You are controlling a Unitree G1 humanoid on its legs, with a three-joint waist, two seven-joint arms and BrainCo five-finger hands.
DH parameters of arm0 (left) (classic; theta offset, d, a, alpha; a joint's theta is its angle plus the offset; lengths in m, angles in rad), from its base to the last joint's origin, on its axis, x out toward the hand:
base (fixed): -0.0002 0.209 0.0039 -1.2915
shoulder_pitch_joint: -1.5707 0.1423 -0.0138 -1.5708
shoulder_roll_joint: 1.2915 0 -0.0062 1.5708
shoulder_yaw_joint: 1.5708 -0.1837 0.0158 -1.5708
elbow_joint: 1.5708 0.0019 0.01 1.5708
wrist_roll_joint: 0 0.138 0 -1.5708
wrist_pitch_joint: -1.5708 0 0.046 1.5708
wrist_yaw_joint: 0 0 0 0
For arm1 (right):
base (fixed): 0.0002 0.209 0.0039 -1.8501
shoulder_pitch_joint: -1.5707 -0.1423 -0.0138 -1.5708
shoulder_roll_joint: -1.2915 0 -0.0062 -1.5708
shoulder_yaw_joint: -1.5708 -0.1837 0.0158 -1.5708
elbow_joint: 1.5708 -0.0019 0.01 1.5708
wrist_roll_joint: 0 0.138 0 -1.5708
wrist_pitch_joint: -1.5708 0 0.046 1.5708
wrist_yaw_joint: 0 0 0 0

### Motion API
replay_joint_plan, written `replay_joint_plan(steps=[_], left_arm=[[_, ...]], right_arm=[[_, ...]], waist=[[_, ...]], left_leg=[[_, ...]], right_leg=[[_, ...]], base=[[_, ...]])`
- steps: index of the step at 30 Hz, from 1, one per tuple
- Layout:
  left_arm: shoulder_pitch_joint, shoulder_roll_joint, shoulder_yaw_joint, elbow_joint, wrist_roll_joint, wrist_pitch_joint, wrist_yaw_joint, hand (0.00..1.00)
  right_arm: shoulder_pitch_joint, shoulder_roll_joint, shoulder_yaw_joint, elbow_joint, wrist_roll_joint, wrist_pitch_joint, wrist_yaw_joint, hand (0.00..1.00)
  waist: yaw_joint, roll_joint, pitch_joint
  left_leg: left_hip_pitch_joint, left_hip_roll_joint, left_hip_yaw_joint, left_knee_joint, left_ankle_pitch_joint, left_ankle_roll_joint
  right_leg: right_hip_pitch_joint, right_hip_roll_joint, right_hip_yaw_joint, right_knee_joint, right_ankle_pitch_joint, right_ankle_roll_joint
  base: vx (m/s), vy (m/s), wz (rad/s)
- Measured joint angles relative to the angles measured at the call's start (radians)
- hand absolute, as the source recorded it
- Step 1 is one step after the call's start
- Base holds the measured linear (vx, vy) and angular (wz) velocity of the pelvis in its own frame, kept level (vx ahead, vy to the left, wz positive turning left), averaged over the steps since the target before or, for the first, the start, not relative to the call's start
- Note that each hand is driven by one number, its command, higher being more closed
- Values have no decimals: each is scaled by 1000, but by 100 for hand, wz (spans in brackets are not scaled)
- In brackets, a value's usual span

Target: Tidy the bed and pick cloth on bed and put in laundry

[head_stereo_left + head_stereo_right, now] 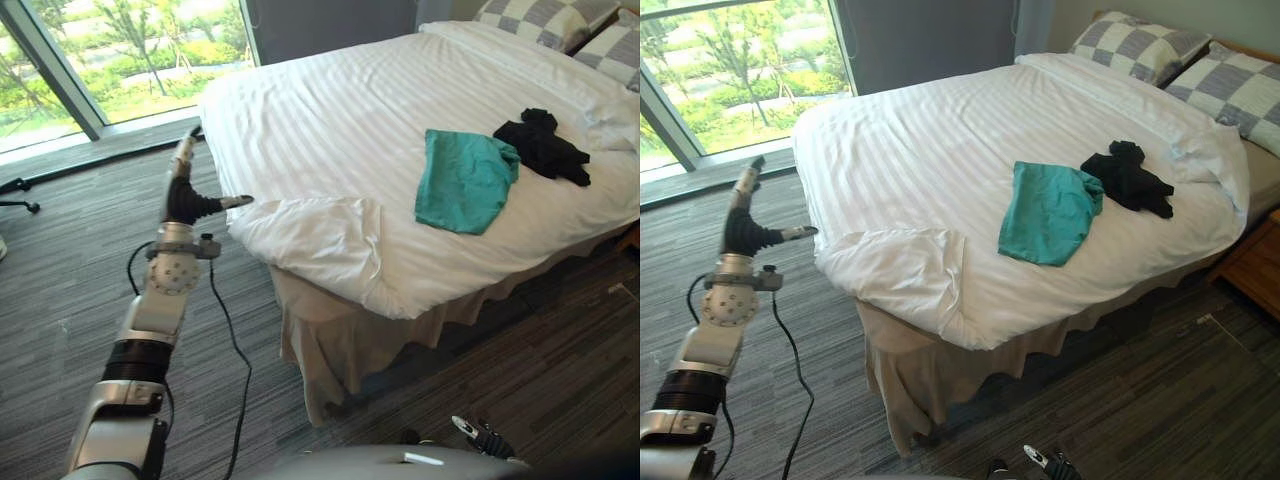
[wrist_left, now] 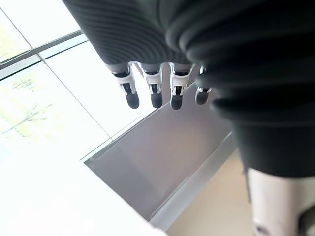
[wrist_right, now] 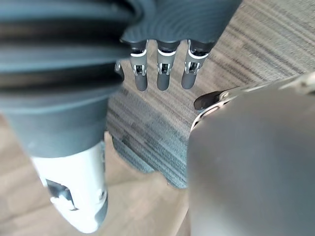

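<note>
The teal cloth [image 1: 465, 180] and the black cloth [image 1: 543, 145] lie on the bed [image 1: 330, 110], apparently touching, toward its pillow half. Both are judged light, limp and not fragile, and are best pinched at a raised fold. The left hand [image 1: 185, 200] hovers off the bed's foot corner, fingers straight and empty. The right hand [image 3: 163, 69] hangs low, well apart from the bed, with fingers relaxed and holding nothing.

Bright daylight from window [image 1: 130, 50]; white duvet [image 1: 330, 130] evenly lit; glass blown out; dim shadow under bed [image 1: 330, 350].
</note>
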Motion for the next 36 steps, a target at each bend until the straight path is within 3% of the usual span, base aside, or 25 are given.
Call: replay_joint_plan(steps=[2, 7, 13, 16, 17, 18, 19, 20, 21, 22, 25, 29, 32, 36], left_arm=[[-51, -19, -54, 50, 26, 40, 17, 0], [-268, -65, -161, 257, 86, 225, 88, 0], [-451, -80, -188, 305, 85, 334, 187, 0], [-545, -79, -196, 304, 85, 446, 226, 0], [-573, -80, -196, 304, 86, 509, 234, 0], [-591, -81, -195, 303, 87, 555, 236, 100], [-600, -81, -194, 302, 88, 578, 237, 100], [-626, -81, -188, 299, 132, 677, 238, 100], [-632, -83, -182, 293, 144, 703, 237, 100], [-656, -92, -164, 278, 195, 771, 236, 100], [-704, -97, -136, 276, 311, 868, 214, 100], [-719, -91, -121, 254, 322, 883, 215, 100], [-712, -93, -118, 262, 316, 851, 215, 100], [-655, -94, -119, 288, 222, 708, 215, 100]], right_arm=[[-8, -6, 27, -11, 1, -1, -7, 0], [-121, -10, 46, -32, 28, -3, -35, 0], [-194, 6, 62, -116, 42, -24, -64, 0], [-217, 21, 71, -182, 70, -52, -70, 0], [-236, 26, 78, -189, 89, -59, -76, 0], [-243, 28, 83, -208, 104, -62, -78, 0], [-247, 29, 85, -216, 110, -67, -78, 0], [-271, 29, 101, -229, 126, -79, -81, 0], [-276, 30, 104, -235, 133, -81, -82, 0], [-284, 35, 106, -254, 153, -92, -84, 0], [-326, 37, 117, -256, 190, -103, -85, 0], [-350, 37, 137, -254, 216, -108, -85, 0], [-351, 37, 144, -253, 216, -108, -84, 0], [-347, 35, 145, -244, 214, -108, -84, 0]], waist=[[0, -4, 2], [-47, -13, 113], [-61, -19, 209], [-62, -36, 250], [-65, -43, 264], [-69, -43, 274], [-71, -44, 280], [-77, -49, 301], [-77, -49, 302], [-76, -50, 304], [-77, -48, 340], [-75, -47, 344], [-73, -47, 344], [-72, -46, 344]], left_leg=[[-50, -1, 8, 22, -6, -1], [-160, -36, 69, 51, 11, 12], [-248, -39, 126, 122, 10, 9], [-332, -19, 165, 210, -8, 5], [-366, -7, 165, 255, -26, 8], [-396, 5, 164, 291, -42, 13], [-410, 10, 163, 309, -49, 16], [-457, 29, 160, 371, -74, 25], [-473, 34, 160, 387, -82, 27], [-522, 48, 154, 429, -103, 35], [-582, 77, 129, 511, -136, 44], [-637, 96, 107, 569, -181, 56], [-636, 99, 106, 592, -192, 59], [-580, 83, 108, 573, -191, 60]], right_leg=[[-78, -8, 17, 71, -19, -4], [-313, -53, 82, 296, -86, -17], [-436, -68, 119, 383, -105, -27], [-496, -71, 132, 402, -105, -27], [-517, -70, 133, 411, -105, -27], [-532, -67, 132, 415, -105, -27], [-540, -66, 132, 419, -105, -27], [-570, -61, 133, 432, -103, -25], [-583, -59, 134, 437, -103, -25], [-621, -55, 134, 452, -102, -24], [-649, -44, 127, 476, -100, -23], [-694, -34, 125, 509, -100, -23], [-694, -35, 128, 524, -102, -24], [-646, -48, 129, 527, -111, -20]], base=[[-78, -23, -23], [-50, -21, -27], [50, -17, -8], [-5, -3, -1], [-45, 2, 0], [-37, 5, 0], [-76, 18, 0], [-74, 20, -3], [-114, 28, -3], [-75, 15, 0], [-83, -8, 1], [-81, -10, -2], [-25, -1, -3], [6, 3, 1]])
